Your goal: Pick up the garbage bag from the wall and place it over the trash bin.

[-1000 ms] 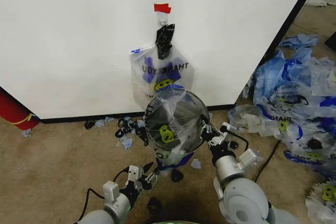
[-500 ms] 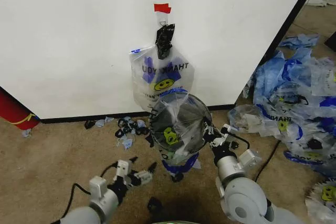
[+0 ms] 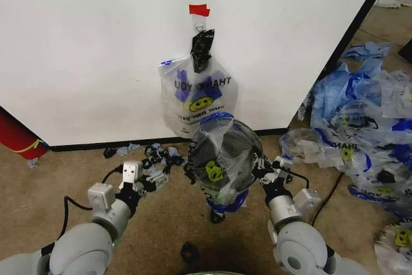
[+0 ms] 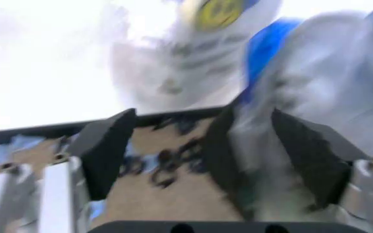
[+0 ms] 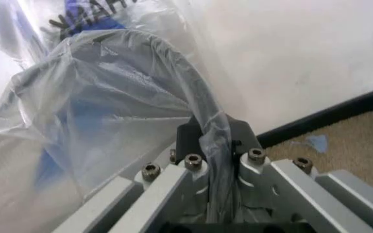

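On the white wall [image 3: 84,49], under a piece of red tape [image 3: 199,9], a see-through garbage bag [image 3: 198,94] with a yellow smiley hangs below a small black bag [image 3: 201,48]. In front of it the round black wire-mesh trash bin [image 3: 225,152] is tilted toward me, with another see-through bag [image 3: 214,170] stretched over it. My right gripper [image 3: 261,167] is shut on the bin's bag-covered rim [image 5: 206,126]. My left gripper [image 3: 161,175] is open, just left of the bin, with nothing between its pads [image 4: 109,150]; the bagged bin [image 4: 316,82] lies just ahead.
A red cylinder [image 3: 16,136] leans at the wall's left foot. Black and blue scraps [image 3: 158,156] lie along the wall's black base strip. A heap of similar bags [image 3: 367,114] covers the floor at right. A small dark scrap [image 3: 188,249] lies near my base.
My left gripper has moved from below the bin out to its left and forward toward the wall. The bin in my right gripper has shifted slightly to the right.
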Motion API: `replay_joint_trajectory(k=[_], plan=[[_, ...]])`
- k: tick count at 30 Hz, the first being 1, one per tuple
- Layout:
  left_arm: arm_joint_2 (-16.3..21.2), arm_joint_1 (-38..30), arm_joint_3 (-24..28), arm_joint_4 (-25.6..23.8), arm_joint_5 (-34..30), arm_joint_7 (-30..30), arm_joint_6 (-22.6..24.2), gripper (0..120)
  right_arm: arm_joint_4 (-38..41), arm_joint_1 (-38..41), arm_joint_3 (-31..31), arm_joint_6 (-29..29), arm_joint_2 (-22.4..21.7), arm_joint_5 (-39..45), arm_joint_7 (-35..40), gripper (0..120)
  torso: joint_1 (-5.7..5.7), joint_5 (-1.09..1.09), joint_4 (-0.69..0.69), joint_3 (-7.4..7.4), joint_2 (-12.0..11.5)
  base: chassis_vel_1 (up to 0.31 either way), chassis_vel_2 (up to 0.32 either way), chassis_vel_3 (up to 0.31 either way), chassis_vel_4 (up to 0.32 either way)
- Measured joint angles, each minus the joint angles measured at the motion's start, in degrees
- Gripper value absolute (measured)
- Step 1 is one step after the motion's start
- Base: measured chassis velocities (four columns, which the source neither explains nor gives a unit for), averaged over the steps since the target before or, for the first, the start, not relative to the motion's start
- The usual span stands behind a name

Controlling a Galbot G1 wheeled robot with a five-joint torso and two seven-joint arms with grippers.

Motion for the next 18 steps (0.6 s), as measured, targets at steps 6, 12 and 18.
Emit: replay_joint_trajectory(k=[6,12,18], plan=[[-0.05,-1.71,-0.72,-3.05,-7.49,6.42,-2.26,56,-1.03,0.94,-1.86,0.34,-0.26,-4.37,-0.78,0,0.0,0.0,0.0,0.0,0.0,0.0,0.0,0.0,0.0],[-0.26,-1.98,0.98,-3.1,-10.61,13.2,-4.52,35,-1.32,2.7,-5.18,0.45,-1.23,-7.96,-2.03,0,0.0,0.0,0.02,0.0,0.0,0.0,0.0,0.0,0.0],[-1.09,-2.29,1.96,-3.04,-12.69,15.17,-4.64,17,-1.14,3.55,-7.32,0.52,-2.48,-9.72,-3.16,0,0.0,0.0,0.0,0.0,0.0,0.0,0.0,0.0,0.0]])
